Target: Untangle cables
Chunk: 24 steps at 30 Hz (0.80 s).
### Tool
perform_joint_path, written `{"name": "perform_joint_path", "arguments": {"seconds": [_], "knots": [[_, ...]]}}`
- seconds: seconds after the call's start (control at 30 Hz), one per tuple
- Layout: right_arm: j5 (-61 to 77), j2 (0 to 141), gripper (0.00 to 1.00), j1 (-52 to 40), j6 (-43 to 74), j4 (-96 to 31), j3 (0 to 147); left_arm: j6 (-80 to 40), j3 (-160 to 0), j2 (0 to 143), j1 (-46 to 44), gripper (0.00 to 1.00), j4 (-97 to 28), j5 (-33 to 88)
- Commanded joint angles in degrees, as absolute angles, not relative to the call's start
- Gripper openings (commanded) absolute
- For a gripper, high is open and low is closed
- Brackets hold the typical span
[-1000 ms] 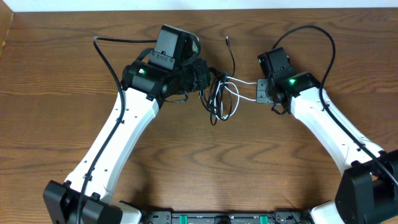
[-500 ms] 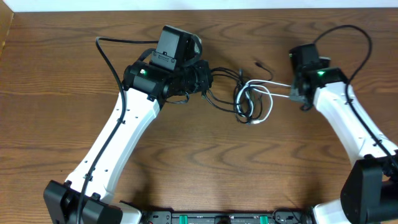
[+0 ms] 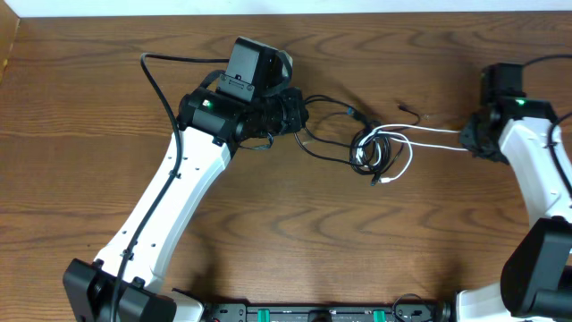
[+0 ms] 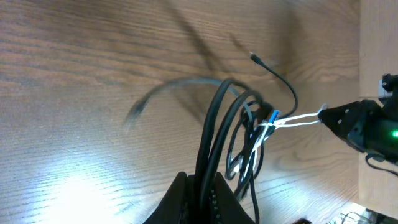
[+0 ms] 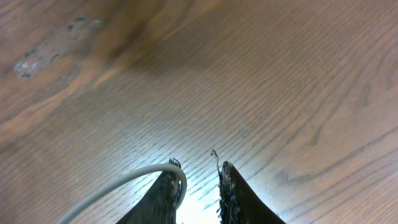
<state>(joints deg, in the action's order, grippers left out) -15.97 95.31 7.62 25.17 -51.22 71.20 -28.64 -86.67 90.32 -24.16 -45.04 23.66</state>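
Note:
My left gripper (image 3: 299,114) is shut on strands of the black cable (image 3: 329,100), which run out between its fingers (image 4: 201,177) toward the tangle. Right of it lies the knot (image 3: 375,152), where the black cable (image 4: 214,118) loops with the white cable (image 3: 429,134). The white cable (image 4: 298,119) stretches taut from the knot to my right gripper (image 3: 469,139) at the far right. In the right wrist view the white cable (image 5: 118,183) hooks over one fingertip and drops between the jaws of that gripper (image 5: 196,168). A black plug (image 3: 399,105) and a white plug (image 3: 380,182) lie loose.
The left arm's own thick black wire (image 3: 156,80) arcs over the table's upper left. The wooden table (image 3: 268,233) ends at a pale edge along the back. The robot bases sit at the front edge (image 3: 313,313).
My right gripper has moved far to the right with the white cable, dragging the knot rightwards and drawing the black strands out from the left gripper. The left arm stayed put.

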Motion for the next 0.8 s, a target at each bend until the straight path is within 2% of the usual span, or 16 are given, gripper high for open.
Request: {"name": "perform_joint_path", "arguments": {"seconds": [0.0,0.17,0.33,0.77], "knots": [[-13.5,95.9,0.18,11.0,24.2,-51.2,71.5,-25.7,-87.1,90.0,-23.4,0.07,-45.5,21.3],[-6.9,95.9,0.17,12.3,20.9,-50.4,71.5,-24.3,-87.1,90.0,-23.3,0.07,-47.3,17.0],[-6.5,95.9,0.17,11.6,20.5,-50.3,71.5,-20.4,-87.2,90.0,-21.0,0.08,-48.2,9.8],[-6.4,97.0,0.17,11.6,20.6,-50.4,71.5,-13.3,-103.6,87.5,-8.2,0.07,-50.1,9.8]]}}
